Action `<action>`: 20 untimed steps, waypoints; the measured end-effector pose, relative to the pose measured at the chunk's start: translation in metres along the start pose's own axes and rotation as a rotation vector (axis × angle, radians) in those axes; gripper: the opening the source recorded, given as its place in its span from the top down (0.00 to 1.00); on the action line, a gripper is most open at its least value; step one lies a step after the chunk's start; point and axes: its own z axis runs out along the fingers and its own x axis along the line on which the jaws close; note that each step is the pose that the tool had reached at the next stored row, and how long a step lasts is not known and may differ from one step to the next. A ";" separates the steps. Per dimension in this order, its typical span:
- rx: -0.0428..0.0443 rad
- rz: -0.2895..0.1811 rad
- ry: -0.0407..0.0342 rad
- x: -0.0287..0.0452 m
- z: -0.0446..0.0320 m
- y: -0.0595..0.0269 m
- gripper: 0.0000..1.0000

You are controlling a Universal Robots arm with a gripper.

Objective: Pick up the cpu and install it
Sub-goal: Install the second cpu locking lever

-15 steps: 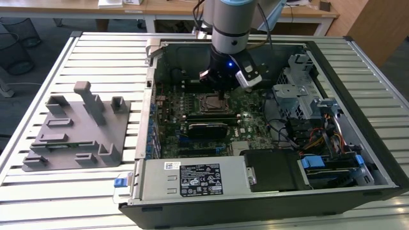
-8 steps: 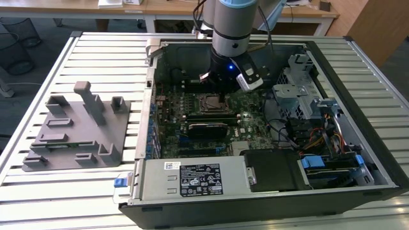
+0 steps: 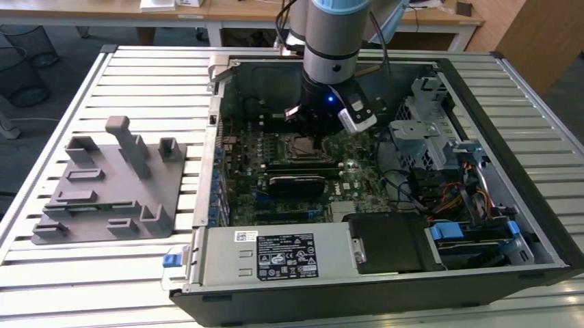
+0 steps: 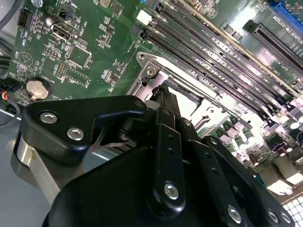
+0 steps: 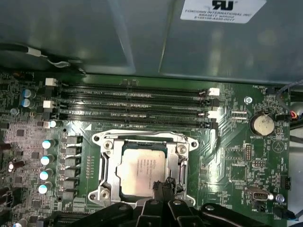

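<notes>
Hovering at the socket [image 5: 144, 172], your gripper [image 5: 163, 189] looks closed, empty; the chip [image 5: 141, 169] sits inside, and nudging it could bend pins.

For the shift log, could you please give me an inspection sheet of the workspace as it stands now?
Surface: slatted metal table carrying an open computer case.
Job's things: the chip lies flat inside the socket frame on the green board.
Clutter: grey fixture plate with upright posts, at the exterior view's left of the case.
Pincer: the pincer is at the socket's edge, right by the chip; whether it touches the chip cannot be told.
Cables: bundled wires at the case's side toward the exterior view's right.
Surroundings: wooden desks and wire bins behind the table.
</notes>
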 end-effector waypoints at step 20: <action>0.0000 0.000 0.0056 0.0003 -0.0073 -0.0056 0.89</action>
